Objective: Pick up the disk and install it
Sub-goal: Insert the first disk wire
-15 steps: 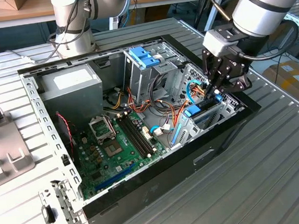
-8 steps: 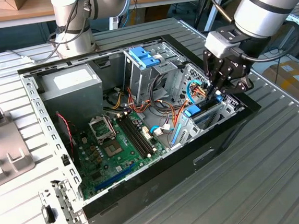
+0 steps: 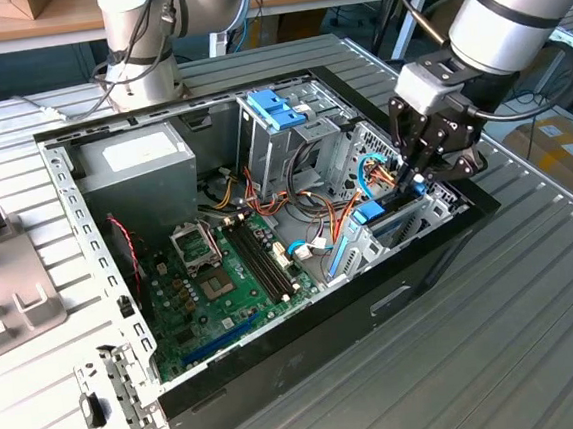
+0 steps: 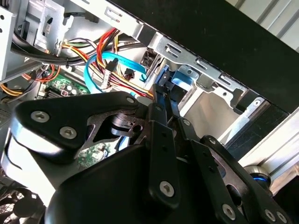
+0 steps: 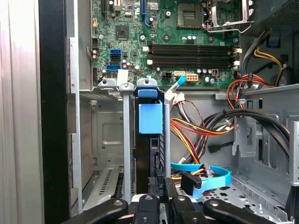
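Deep inside an open computer case (image 3: 64,194), the gripper (image 3: 411,178) is seen lowered into the drive bay at the exterior view's right, close to the case's black front wall. Its two black fingers (image 4: 161,100) are drawn nearly together, pinched on the near edge of the disk (image 5: 156,154), which stands on edge in a slot of the grey metal drive cage (image 5: 126,140). In the first wrist view the disk's dark narrow edge is seen running away from the fingertips (image 5: 160,186) toward a light-blue carrier tab (image 5: 150,118) at its far end, with the cage's upright dividers just beside it on either side. In the exterior view the disk's blue rail (image 3: 372,213) is seen just below the gripper, among red, orange and yellow wiring (image 3: 341,210). A light-blue data cable (image 5: 208,179) is curled on the bay floor beside the fingers. The green motherboard (image 3: 221,270) is laid flat in the middle of the case, and the grey power-supply box (image 3: 137,172) is set at the far corner, well apart from the gripper.
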`<state>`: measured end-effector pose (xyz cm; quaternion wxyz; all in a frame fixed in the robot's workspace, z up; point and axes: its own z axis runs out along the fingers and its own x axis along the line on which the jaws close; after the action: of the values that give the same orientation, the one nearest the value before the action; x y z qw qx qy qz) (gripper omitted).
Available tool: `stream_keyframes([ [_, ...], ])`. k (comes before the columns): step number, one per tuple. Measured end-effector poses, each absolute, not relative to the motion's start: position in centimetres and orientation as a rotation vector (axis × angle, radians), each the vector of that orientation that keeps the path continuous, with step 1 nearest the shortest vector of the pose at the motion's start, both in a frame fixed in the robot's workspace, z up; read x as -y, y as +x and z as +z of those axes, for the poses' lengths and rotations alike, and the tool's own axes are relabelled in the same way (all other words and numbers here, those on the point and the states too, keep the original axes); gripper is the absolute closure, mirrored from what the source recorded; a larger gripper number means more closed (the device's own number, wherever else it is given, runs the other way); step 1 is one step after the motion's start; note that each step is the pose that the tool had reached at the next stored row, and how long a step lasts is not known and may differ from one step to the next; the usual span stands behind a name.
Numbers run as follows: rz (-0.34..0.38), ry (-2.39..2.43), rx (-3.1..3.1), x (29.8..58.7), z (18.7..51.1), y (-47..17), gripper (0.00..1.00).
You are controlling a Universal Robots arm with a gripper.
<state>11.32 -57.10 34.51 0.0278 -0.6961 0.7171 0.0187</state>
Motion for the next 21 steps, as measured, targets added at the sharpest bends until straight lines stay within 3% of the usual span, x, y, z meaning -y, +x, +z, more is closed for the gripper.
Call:
stream_keyframes([
  [13, 0.057, -2.133, -2.229, 57.27, 34.0, 11.32, 0.83],
  [15, 0.057, -2.133, -2.229, 57.28, 33.98, 11.32, 0.82],
  [16, 0.057, -2.133, -2.229, 57.28, 33.98, 11.32, 0.75],
  [21, 0.057, -2.133, -2.229, 57.27, 34.89, 11.32, 0.75],
])
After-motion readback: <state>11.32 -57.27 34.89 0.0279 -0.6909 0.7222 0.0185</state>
